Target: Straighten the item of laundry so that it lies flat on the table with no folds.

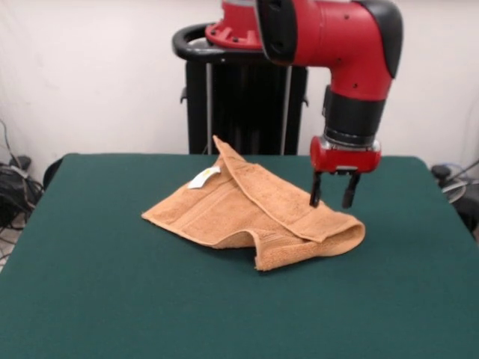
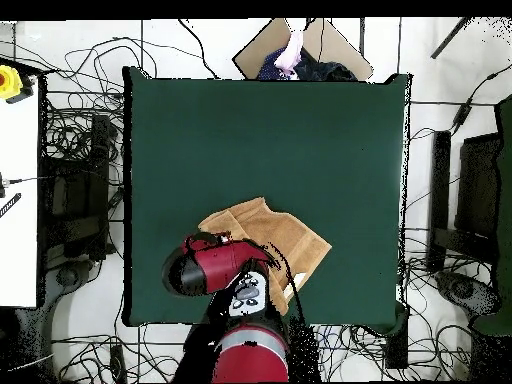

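The towel (image 1: 251,213) lies on the table (image 1: 90,284) somewhat toward the far edge and a little right of the middle in the front view, well clear of every corner, and it is far from flat. Starting at its left, a single layer spreads toward a blunt corner on the green surface, with a woven band running across it. Next comes the small white tag (image 1: 203,177), sitting near the upper edge just beside a raised point of cloth that stands up toward the far side. From that point a long flap is doubled over diagonally, its hem running down to the right. Below it another fold curls under at the near edge, and at the right end the cloth is rolled into a rounded lump. Above that right end hangs the gripper (image 1: 333,191), its two dark fingers fully open and holding nothing, the tips just above the folded hem. As I judge it, the task is barely begun: the flap, the lower fold and the rolled end all remain to be opened.
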{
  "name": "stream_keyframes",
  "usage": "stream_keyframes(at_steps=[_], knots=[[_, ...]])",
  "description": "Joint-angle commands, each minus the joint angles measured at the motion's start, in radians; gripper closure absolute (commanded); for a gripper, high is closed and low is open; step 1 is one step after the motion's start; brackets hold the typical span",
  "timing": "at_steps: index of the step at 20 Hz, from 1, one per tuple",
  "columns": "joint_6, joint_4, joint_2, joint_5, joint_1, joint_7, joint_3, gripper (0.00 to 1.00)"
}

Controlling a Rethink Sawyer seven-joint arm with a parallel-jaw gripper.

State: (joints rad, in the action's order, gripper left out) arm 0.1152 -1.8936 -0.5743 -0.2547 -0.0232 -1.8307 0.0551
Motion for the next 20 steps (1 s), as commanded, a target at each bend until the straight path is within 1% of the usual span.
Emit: stream_keyframes(at_steps=[1, 3, 6, 10, 14, 16, 20], knots=[[0.152, 0.083, -0.077, 0.083, -0.007, -0.116, -0.085, 0.00], [0.135, 0.083, -0.068, 0.090, 0.010, -0.127, -0.104, 0.00], [0.069, 0.075, -0.029, 0.098, 0.024, -0.151, -0.112, 0.00], [-0.005, 0.069, 0.004, 0.107, 0.003, -0.180, -0.078, 0.00], [-0.075, 0.077, 0.065, 0.094, 0.008, -0.179, -0.075, 0.00], [-0.110, 0.075, 0.082, 0.090, -0.004, -0.185, -0.056, 0.00], [-0.120, 0.076, 0.077, 0.100, -0.023, -0.185, -0.030, 0.00]])
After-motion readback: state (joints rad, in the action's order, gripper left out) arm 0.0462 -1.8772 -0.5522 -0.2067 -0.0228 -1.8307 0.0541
